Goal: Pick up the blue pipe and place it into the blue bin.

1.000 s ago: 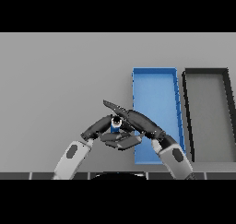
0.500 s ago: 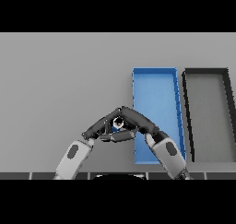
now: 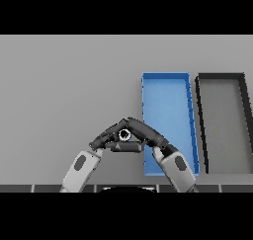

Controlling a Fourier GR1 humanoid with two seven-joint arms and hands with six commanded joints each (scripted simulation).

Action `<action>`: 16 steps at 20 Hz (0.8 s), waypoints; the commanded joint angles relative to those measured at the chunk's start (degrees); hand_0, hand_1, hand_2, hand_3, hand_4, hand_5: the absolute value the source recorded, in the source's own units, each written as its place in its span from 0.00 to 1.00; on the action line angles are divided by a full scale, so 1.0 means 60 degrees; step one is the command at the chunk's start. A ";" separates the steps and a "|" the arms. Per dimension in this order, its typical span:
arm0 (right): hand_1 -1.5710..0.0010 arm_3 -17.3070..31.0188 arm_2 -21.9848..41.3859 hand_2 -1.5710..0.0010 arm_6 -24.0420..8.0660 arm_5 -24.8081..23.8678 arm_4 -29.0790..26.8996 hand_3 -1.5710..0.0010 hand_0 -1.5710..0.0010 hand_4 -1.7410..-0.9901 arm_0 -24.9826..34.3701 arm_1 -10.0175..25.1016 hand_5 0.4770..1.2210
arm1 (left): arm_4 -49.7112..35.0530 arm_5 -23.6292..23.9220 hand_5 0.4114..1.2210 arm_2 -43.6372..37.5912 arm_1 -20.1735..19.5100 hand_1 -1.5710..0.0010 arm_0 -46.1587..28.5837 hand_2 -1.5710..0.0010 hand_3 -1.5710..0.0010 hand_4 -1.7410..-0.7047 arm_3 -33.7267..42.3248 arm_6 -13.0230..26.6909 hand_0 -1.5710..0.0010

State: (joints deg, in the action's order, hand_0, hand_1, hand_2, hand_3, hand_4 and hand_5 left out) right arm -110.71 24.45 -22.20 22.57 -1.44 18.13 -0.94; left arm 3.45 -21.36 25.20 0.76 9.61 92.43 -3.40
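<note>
Both my hands meet low in the middle of the head view, over the flat grey table [image 3: 59,96]. My left hand [image 3: 106,138] reaches up and to the right from its white and grey forearm; my right hand [image 3: 146,133] reaches up and to the left, so the two sets of dark fingers touch at the top and make a peaked roof shape.

Between them sits the small blue pipe [image 3: 124,134] — I can only see its round pale end with the dark bore, ringed by a trace of blue. It is wedged in the gap under that peak, with my dark fingers pressed in on both sides and a thumb lying across below it. My left hand is closed round the pipe from the left, and my right hand is curled against it from the right. I cannot tell whether the pipe rests on the table or is lifted off it.

The long blue rectangular bin [image 3: 168,78] lies just to the right of my hands, the middle of its near end hidden behind my right forearm. Beside it, further right, is a dark grey rectangular bin [image 3: 220,77] — the two stand close together but apart.
</note>
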 commanded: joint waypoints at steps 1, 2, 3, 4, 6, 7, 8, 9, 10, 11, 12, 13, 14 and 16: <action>0.02 0.0015 -0.0137 0.02 -0.0139 0.0039 -0.0060 0.02 0.02 0.33 0.0021 -0.0095 0.95 | 0.0069 0.0086 1.00 -0.0025 -0.0019 0.00 0.0014 0.00 0.09 0.01 -0.0046 -0.0002 0.00; 0.01 0.0013 -0.0212 0.01 -0.0353 0.0070 -0.0067 0.02 0.01 0.33 0.0129 -0.0260 0.96 | 0.0046 0.0129 1.00 -0.0050 -0.0063 0.00 0.0030 0.00 0.20 0.01 0.0026 -0.0114 0.00; 0.01 0.0009 -0.0220 0.01 -0.0180 0.0062 0.0116 0.02 0.01 0.33 0.0013 -0.0315 0.97 | 0.0224 0.0152 1.00 -0.0047 -0.0107 0.13 0.0078 0.15 0.33 0.11 0.0003 -0.0156 0.08; 0.01 -0.0037 -0.0244 0.01 -0.0113 0.0043 0.0235 0.01 0.01 0.33 -0.0060 -0.0371 0.97 | 0.0299 0.0044 1.00 -0.0029 -0.0140 0.30 0.0070 0.32 0.46 0.22 0.0079 0.0128 0.25; 0.01 -0.0068 -0.0265 0.01 -0.0044 0.0130 0.0377 0.01 0.01 0.32 -0.0117 -0.0492 0.98 | 0.0494 -0.0347 1.00 0.0005 -0.0263 0.55 0.0060 0.56 0.66 0.41 0.0122 0.0138 0.52; 0.00 -0.0098 -0.0311 0.00 -0.0139 0.0197 0.0426 0.01 0.00 0.32 -0.0159 -0.0515 0.99 | 0.0558 -0.0550 1.00 -0.0091 -0.0322 0.64 0.0127 0.65 0.73 0.47 -0.0036 -0.0051 0.62; 0.00 -0.0052 -0.0331 0.00 -0.0277 0.0220 0.0526 0.00 0.00 0.32 -0.0129 -0.0634 0.99 | 0.0635 -0.0671 0.91 -0.0076 -0.0275 0.71 0.0170 0.72 0.78 0.54 -0.0074 0.0132 0.69; 0.00 -0.0121 -0.0357 0.00 -0.0279 0.0223 0.0585 0.00 0.00 0.32 -0.0185 -0.0722 0.99 | 0.0566 -0.0780 0.80 -0.0161 -0.0309 0.77 0.0174 0.78 0.82 0.59 -0.0006 0.0331 0.75; 0.00 -0.0132 -0.0397 0.00 -0.0303 0.0240 0.0650 0.00 0.00 0.32 -0.0156 -0.0830 0.99 | 0.0588 -0.0757 0.71 -0.0161 -0.0266 0.82 0.0177 0.82 0.86 0.63 -0.0103 0.0563 0.80; 0.00 -0.0132 -0.0388 0.00 -0.0042 0.0332 0.0730 0.00 0.00 0.32 -0.0294 -0.0845 0.99 | 0.0647 -0.0765 0.62 -0.0173 -0.0338 0.85 0.0107 0.86 0.89 0.66 -0.0211 0.0591 0.84; 0.00 -0.0137 -0.0397 0.00 -0.0035 0.0340 0.0865 0.00 0.00 0.32 -0.0249 -0.0932 1.00 | 0.0607 -0.0785 0.54 -0.0209 -0.0417 0.88 0.0039 0.89 0.91 0.68 -0.0143 0.0666 0.87; 0.00 -0.0129 -0.0501 0.00 0.0019 0.0417 0.0935 0.00 0.00 0.32 -0.0264 -0.0921 1.00 | 0.0664 -0.0690 0.46 -0.0174 -0.0322 0.91 0.0083 0.91 0.93 0.70 -0.0198 0.0899 0.90; 0.00 -0.0138 -0.0528 0.00 0.0150 0.0474 0.1065 0.00 0.00 0.32 -0.0269 -0.0934 1.00 | 0.0634 -0.0661 0.39 -0.0248 -0.0315 0.93 0.0170 0.93 0.94 0.72 -0.0243 0.0915 0.92; 0.00 -0.0145 -0.0560 0.00 0.0235 0.0532 0.1136 0.00 0.00 0.32 -0.0355 -0.1056 1.00 | 0.0533 -0.0687 0.28 -0.0316 -0.0316 0.95 0.0108 0.95 0.96 0.74 -0.0324 0.1015 0.95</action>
State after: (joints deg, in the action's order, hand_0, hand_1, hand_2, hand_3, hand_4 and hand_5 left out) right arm -111.57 21.09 -20.76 25.90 5.42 15.98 -7.27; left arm 6.66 -25.49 23.31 -1.13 10.23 90.47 2.77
